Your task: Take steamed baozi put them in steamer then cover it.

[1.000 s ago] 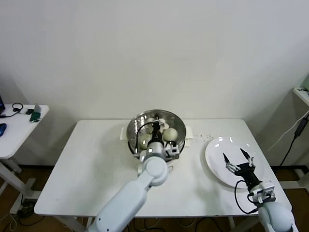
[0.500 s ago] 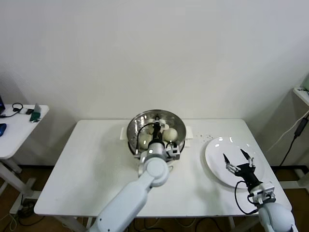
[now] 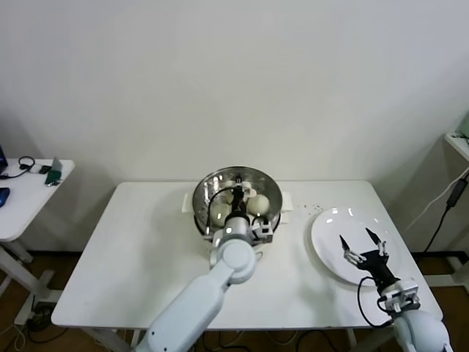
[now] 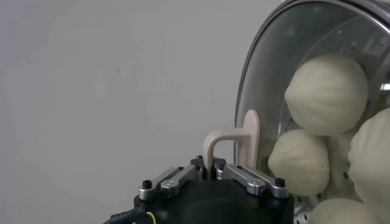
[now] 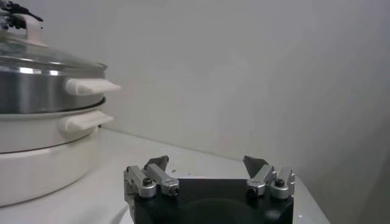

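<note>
Steamed baozi [image 4: 326,94]: inside steamer [image 3: 236,199] at worktop's [image 3: 146,257] far edge, under glass lid [image 4: 274,79]. Left hand [image 4: 214,172] clenched on lid handle [image 4: 234,143]; right hand [image 3: 364,247] released. Risk: early release seats lid askew.

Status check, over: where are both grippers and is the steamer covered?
Left gripper shut on glass lid's cream handle, lid on round steel steamer. Cream-white buns inside. Right gripper open over round white plate.

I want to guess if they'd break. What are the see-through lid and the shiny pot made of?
The clear round lid looks like glass: the buns show through it, and it has a cream, probably plastic, handle. The shiny round steamer basket looks like polished steel, mirror-bright. Its cream-white base seems to be smooth plastic.
</note>
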Available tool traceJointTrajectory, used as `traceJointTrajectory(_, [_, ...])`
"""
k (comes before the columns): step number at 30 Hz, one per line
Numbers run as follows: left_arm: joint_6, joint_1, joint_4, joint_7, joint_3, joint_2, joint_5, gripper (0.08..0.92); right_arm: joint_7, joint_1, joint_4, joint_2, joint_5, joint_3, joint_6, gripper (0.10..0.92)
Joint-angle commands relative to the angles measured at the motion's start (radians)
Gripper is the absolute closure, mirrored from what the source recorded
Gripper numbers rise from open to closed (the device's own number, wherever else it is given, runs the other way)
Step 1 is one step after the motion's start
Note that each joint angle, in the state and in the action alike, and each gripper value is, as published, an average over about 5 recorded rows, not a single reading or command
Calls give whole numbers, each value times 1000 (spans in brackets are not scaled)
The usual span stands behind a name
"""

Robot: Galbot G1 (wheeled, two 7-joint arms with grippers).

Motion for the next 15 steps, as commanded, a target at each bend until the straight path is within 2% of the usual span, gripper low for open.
traceJointTrajectory(1, [49, -4, -24, 21, 0, 11, -14, 809, -6, -2, 3, 1, 4, 7, -4, 203])
traceJointTrajectory(15, [49, 40, -218, 28, 16, 143, -96, 410, -9, -6, 8, 0, 45, 29, -63, 203])
